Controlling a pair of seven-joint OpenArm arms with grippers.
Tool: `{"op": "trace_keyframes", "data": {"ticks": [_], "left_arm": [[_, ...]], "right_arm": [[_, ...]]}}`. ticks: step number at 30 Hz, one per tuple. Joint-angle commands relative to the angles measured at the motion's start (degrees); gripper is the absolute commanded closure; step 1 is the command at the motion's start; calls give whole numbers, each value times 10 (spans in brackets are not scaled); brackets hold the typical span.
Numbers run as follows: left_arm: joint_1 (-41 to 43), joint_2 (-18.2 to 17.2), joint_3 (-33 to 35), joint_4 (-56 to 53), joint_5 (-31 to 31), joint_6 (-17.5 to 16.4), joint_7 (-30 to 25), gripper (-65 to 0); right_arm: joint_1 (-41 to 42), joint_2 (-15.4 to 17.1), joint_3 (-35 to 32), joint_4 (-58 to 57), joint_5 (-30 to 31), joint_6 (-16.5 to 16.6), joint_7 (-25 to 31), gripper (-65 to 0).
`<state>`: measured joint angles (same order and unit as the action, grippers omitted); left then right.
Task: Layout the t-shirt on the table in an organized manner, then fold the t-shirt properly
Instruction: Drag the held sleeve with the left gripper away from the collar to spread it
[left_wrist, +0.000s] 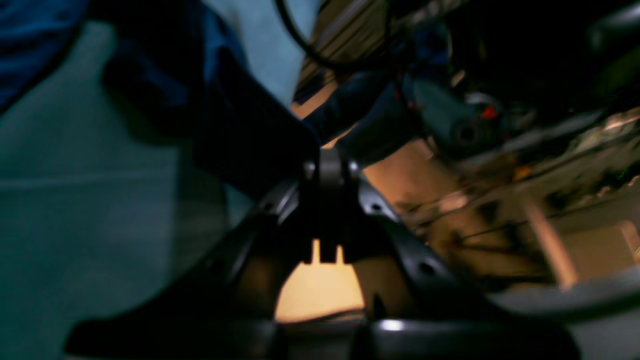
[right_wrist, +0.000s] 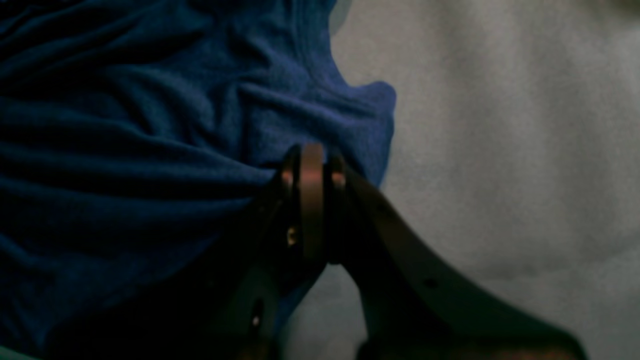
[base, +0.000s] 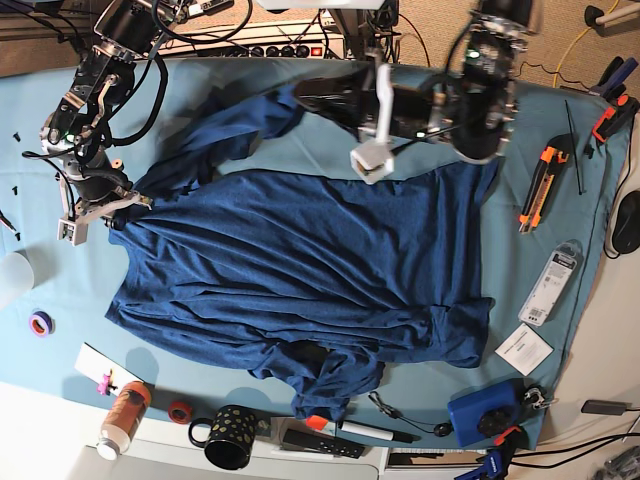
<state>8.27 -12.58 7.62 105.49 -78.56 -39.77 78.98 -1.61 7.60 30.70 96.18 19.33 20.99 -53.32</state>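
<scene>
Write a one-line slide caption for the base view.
Both grippers, right and left, pinch the blue t-shirt, stretching it across the teal table.

I can't read any text, brand or number in any view. The white card (base: 523, 349) near the table's (base: 60, 290) front right corner carries dark print, too small for me to make out. The clear packet (base: 553, 283) along the right edge has a label I can't resolve either. The bottle (base: 122, 416) at the front left corner shows no legible label. Both wrist views are dark and blurred, no writing there.
</scene>
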Motion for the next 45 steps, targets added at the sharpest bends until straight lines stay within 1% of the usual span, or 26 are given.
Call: {"op": "trace_keyframes", "data": {"ticks": [1,5,9,14,19,22,28,32,35,41,45], "left_arm": [[-5,-6,-9,26,-11,-2,-6,0],[-5,-27,-73,71,10,-2,-20,0],[-3,-28,-156,84,9,-2,-45,0],[-3,-28,-250,84,-23,-2,-66,0],[-3,-28,-323,85,-61,-2,-66,0],[-3,-29,-367,96,-64,-2,-64,0],[-3,-52,-445,181,-64,-2,-40,0],[-1,-64,-485,250,-64,-2,-40,0],[14,-65,-502,279,-64,-2,-40,0],[60,-64,-503,283,-64,-2,-40,0],[81,-65,-503,282,-59,-2,-40,0]], "right_arm": [[8,9,1,8,1,2,15,0],[8,8,1,8,1,2,15,0],[8,8,1,8,0,2,15,0],[8,8,1,8,-12,1,16,0],[8,8,1,8,-12,-7,16,0],[8,8,1,8,-12,-12,17,0],[8,8,1,8,-12,-11,17,0],[8,8,1,8,-12,-11,17,0],[8,8,1,8,-13,-12,17,0],[8,8,1,8,-14,-11,14,0],[8,8,1,8,-14,-11,2,0]]}}
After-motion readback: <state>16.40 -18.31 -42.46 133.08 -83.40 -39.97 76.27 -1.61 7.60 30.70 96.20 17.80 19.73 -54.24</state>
